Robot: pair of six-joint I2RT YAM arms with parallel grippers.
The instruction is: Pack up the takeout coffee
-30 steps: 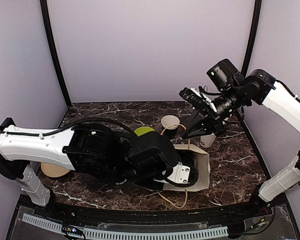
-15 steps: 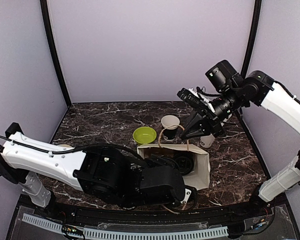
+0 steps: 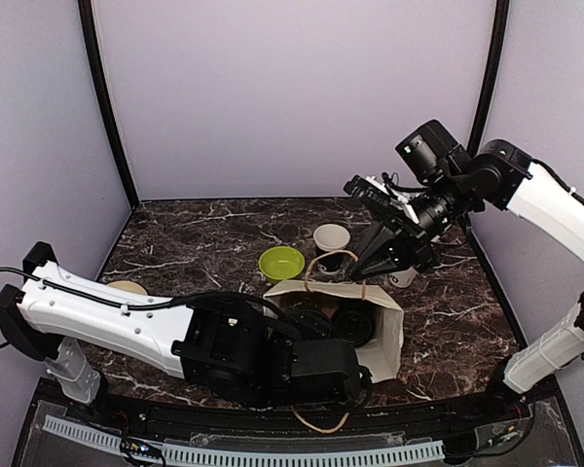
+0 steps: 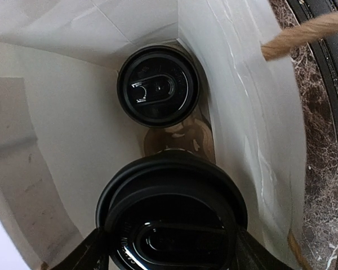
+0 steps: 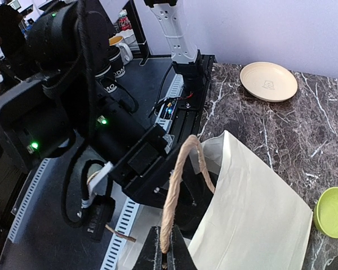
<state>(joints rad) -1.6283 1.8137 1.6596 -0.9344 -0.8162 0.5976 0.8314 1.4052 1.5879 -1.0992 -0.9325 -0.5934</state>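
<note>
My left claw [image 4: 172,257] reaches down into the white paper bag [image 4: 253,112]. Its two fingers [image 4: 90,256] sit tight against both sides of a black lidded cup [image 4: 172,222] - the claw is pinching that cup, just inside the bag's mouth. A second lidded cup [image 4: 158,93] stands deeper in, on the bag's floor by a corner, apart from the first.

My right claw [image 5: 164,254] is pressed together on the bag's rope handle [image 5: 177,180] and holds it up, and the bag's mouth gapes open.

Behind the bag, on the dark marble table [image 3: 195,243], an open cup [image 3: 331,236] with a white inside stands near the green bowl [image 3: 281,263] - the two are not touching. A tan plate [image 3: 127,288] lies far off to the left.
</note>
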